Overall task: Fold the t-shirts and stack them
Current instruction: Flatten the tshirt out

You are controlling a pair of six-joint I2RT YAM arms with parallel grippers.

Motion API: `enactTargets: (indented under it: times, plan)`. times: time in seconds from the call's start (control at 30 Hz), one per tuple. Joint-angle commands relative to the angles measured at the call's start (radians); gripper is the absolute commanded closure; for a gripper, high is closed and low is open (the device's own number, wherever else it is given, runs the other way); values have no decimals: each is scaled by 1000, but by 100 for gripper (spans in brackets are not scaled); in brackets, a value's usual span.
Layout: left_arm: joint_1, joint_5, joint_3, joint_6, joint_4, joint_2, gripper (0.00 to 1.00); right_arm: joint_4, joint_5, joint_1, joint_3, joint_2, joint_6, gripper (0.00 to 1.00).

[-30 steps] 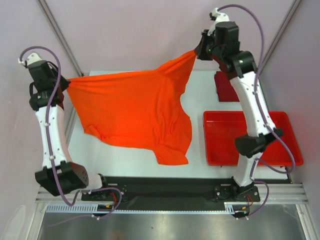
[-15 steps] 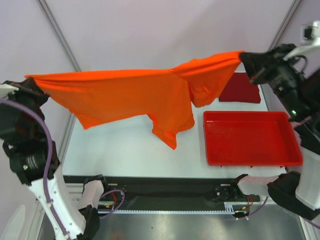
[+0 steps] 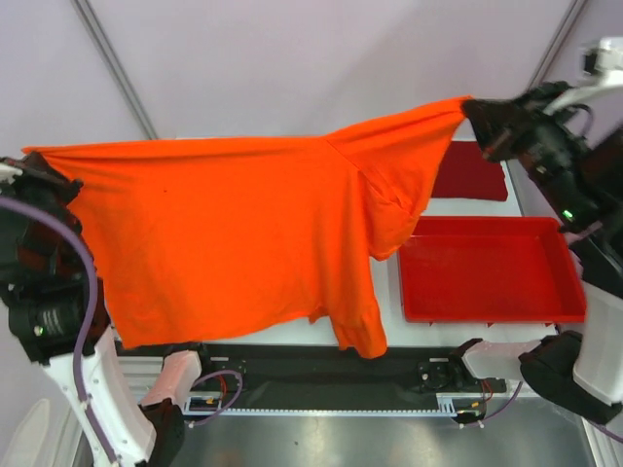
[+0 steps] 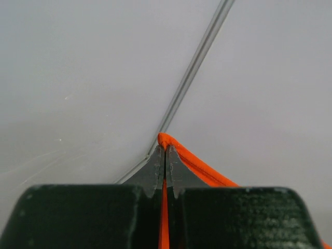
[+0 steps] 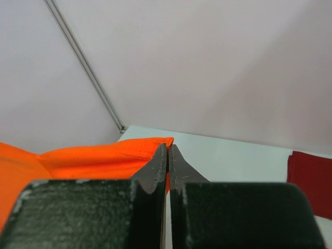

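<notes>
the orange t-shirt (image 3: pixel 234 233) is up in the air, stretched wide like a banner above the table (image 3: pixel 459 208), its top edge running left to right across the whole workspace and its body hanging down towards the near edge, one sleeve dangling by the left side of the red tray (image 3: pixel 487 317). the left gripper (image 3: pixel 37 163) has one end of that top edge, jaws pressed together on a fold of orange hem in the left wrist view; the right gripper (image 3: pixel 479 115) has the other end, likewise clamped tight on cloth in its own wrist view. both arms are raised high and flung wide apart, one at each side, so the shirt lies between them and neither is nearer. the dark red t-shirt (image 3: pixel 472 173) sits folded at the far right, beyond the tray. by my read this is the spreading step: the pair must lower together, cloth taut, to lay it flat left of the tray
</notes>
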Motion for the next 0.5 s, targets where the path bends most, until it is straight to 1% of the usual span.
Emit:
enactTargets:
  times: [0.0,0.03,0.07,0.13,0.23,0.27,0.33,0.4,0.43,0.47]
  plan:
    - [-1,-105,-55,62,17,109,99,78,53,-4,-52,95,-59,100]
    - [-1,-107,-74,60,21,125,100,105,52,-4,-104,114,-63,100]
    - [-1,-116,-125,59,39,140,100,182,44,-4,-135,128,-63,100]
    - [5,-136,-184,69,70,183,100,244,27,-4,-152,189,-57,100]
    - [24,-125,-235,89,90,234,100,256,7,-5,-50,307,-51,100]
    - [25,-123,-229,85,87,243,100,238,7,-4,11,335,-53,100]
    - [31,-98,-214,76,87,263,99,212,7,-5,58,372,-59,100]
    - [56,-56,-166,47,76,286,99,205,12,-5,43,360,-60,100]
    - [76,-10,-143,34,67,297,100,208,16,-4,30,348,-57,100]
    - [82,8,-99,11,52,313,100,210,16,-4,17,322,-56,100]
